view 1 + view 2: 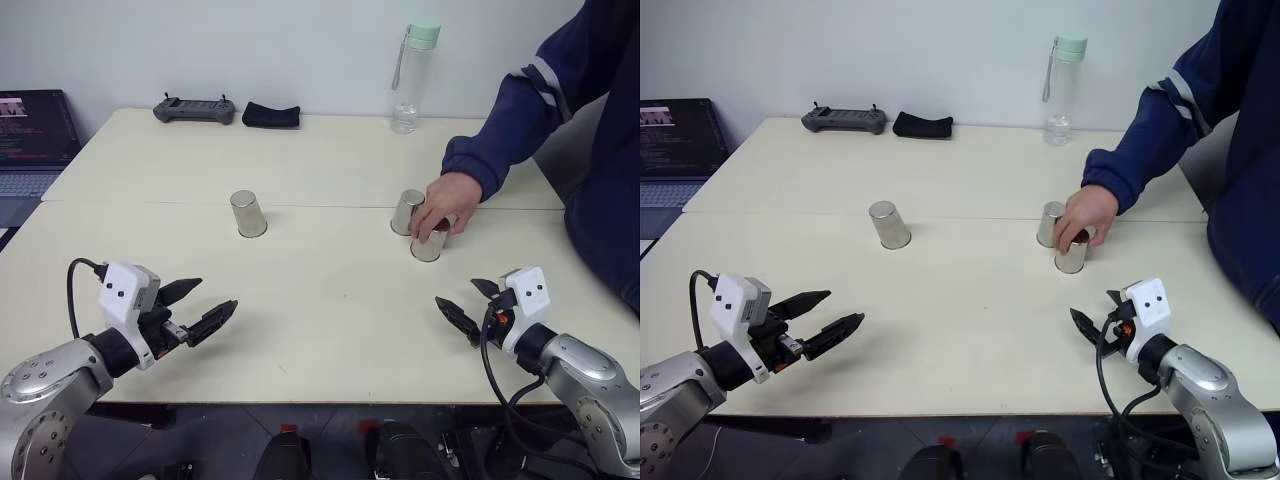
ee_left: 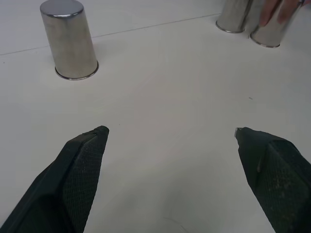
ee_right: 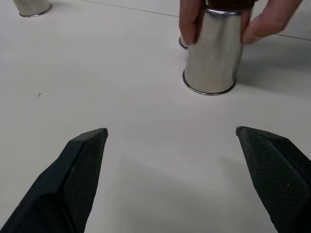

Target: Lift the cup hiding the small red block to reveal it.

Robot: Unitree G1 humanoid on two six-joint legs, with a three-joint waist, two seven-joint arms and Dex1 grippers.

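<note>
A clear bottle [image 1: 413, 80] with a green cap stands upright at the far edge of the pale table [image 1: 310, 300]. A grey controller [image 1: 194, 109] and a black pouch [image 1: 271, 115] lie beside each other farther left. An open laptop [image 1: 30, 140] sits off the table's left side.

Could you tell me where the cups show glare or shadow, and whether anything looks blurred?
Left wrist view: the lone cup carries bright streaks of reflected light down its side; the person's fingers at the far cups look soft. Right wrist view: the gripped cup casts a soft shadow on the table. Left eye view: even lighting, no harsh glare.
</note>
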